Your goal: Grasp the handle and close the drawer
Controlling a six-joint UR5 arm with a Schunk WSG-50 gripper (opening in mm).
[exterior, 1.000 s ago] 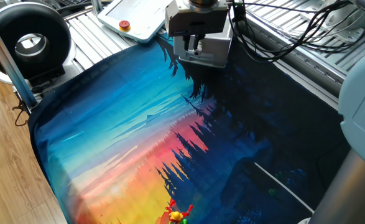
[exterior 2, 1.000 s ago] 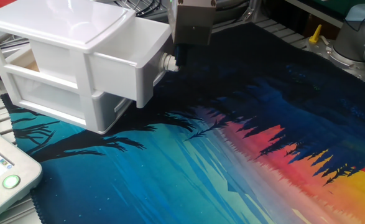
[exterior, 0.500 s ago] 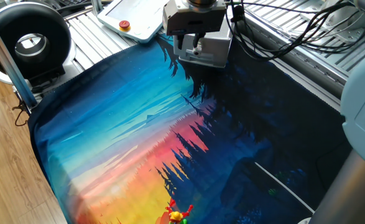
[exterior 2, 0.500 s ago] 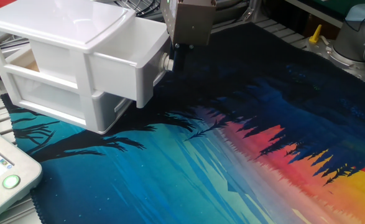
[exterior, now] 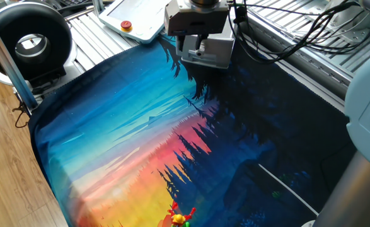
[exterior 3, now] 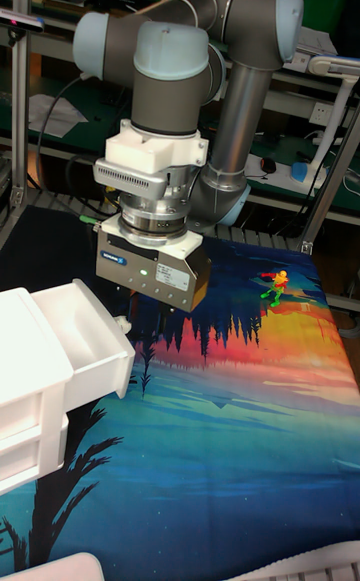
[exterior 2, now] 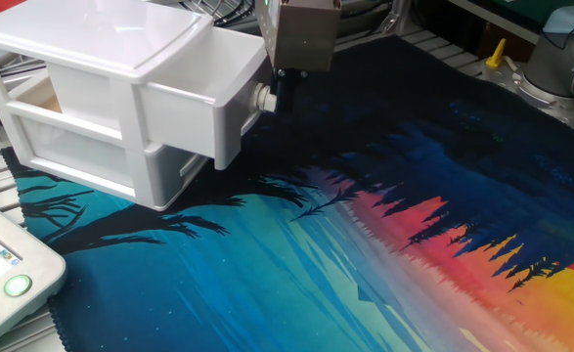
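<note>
The drawer [exterior 2: 194,108] is the top one of a white plastic unit and stands pulled out over the dark mat. Its small round handle [exterior 2: 263,98] points toward my gripper [exterior 2: 280,90], whose dark fingers sit right at the knob's tip, a gap still between them. In the tall fixed view the gripper [exterior 3: 125,303] hangs just above and behind the handle [exterior 3: 122,322] at the front of the drawer [exterior 3: 80,341]. In one fixed view the gripper [exterior: 197,45] covers most of the pale drawer [exterior: 219,50], but the handle still shows there.
A white panel with a red button [exterior: 134,19] lies beside the drawer unit. A black round device [exterior: 30,41] stands at the mat's corner, cables [exterior: 285,31] run behind the arm, and a small colourful toy figure [exterior: 179,217] sits at the mat's far end.
My gripper has hardly moved. The drawer itself has not moved.
</note>
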